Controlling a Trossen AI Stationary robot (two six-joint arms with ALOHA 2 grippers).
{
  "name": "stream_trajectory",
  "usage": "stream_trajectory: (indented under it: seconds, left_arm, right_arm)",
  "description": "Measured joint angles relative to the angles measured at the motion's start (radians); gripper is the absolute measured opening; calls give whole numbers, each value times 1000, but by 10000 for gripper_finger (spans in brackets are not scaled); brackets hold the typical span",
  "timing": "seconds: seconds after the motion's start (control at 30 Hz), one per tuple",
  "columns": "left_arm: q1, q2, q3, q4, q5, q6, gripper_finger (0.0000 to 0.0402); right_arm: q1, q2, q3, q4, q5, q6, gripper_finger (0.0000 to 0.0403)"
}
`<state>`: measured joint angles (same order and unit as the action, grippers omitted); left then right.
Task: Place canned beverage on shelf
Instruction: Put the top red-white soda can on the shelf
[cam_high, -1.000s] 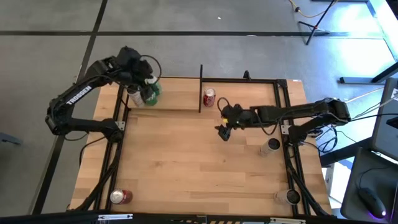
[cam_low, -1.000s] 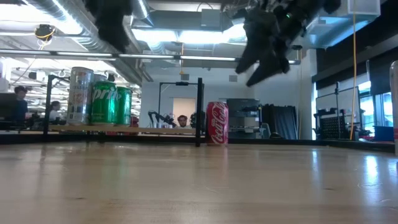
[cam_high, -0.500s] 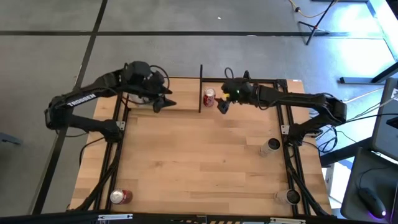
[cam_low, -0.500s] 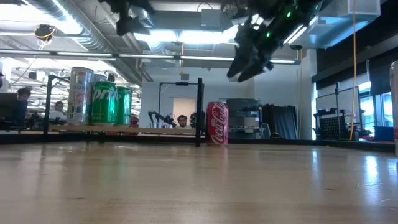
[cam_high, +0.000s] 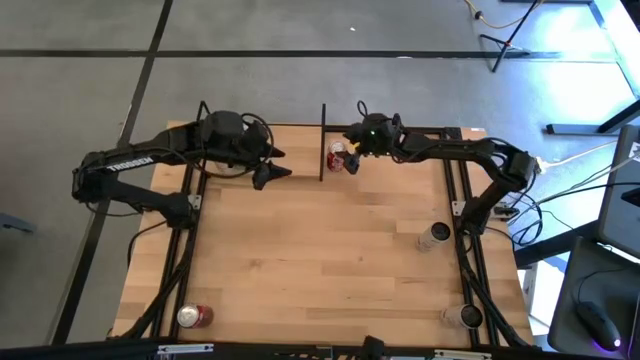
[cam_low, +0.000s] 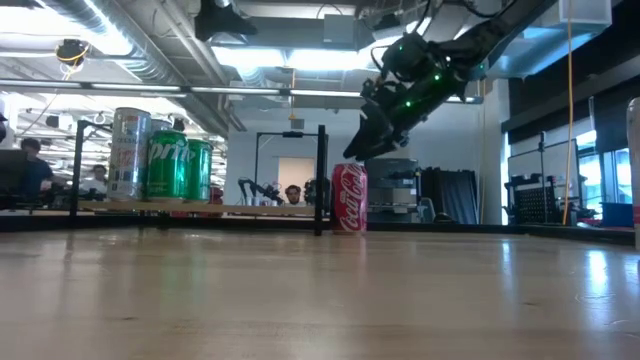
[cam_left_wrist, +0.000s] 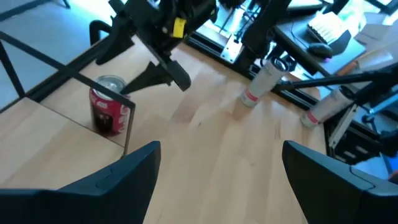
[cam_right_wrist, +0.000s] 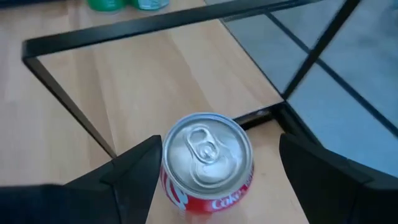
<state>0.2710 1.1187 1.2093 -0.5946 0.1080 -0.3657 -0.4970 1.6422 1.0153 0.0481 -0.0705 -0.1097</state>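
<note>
Swung across from mid-table, right gripper (cam_low: 358, 148) now poised just above the red Coca-Cola can (cam_right_wrist: 207, 163), fingers apart and empty. Can upright on the table beside the shelf (cam_high: 290, 150), not on it. Next: lower, straddle, close. Left gripper (cam_high: 268, 172) open, waiting nearby.

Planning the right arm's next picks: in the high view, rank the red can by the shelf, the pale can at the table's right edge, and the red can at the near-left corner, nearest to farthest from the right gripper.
1. Red can by the shelf, directly beside the right gripper.
2. Pale can, right edge.
3. Corner red can, near-left.
</note>
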Motion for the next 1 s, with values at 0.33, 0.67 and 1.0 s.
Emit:
stream_trajectory:
  seconds: [0.33,0.67,1.0]
  left_arm:
    - [0,0,0,63,12,-26,323]
    - [1,0,0,83,18,-27,323]
    - [-35,0,0,120,7,2,323]
  right_arm:
    - [-8,77,1,38,-73,-3,315]
    - [-6,98,1,92,-79,4,315]
    - [-6,94,4,75,-50,35,219]
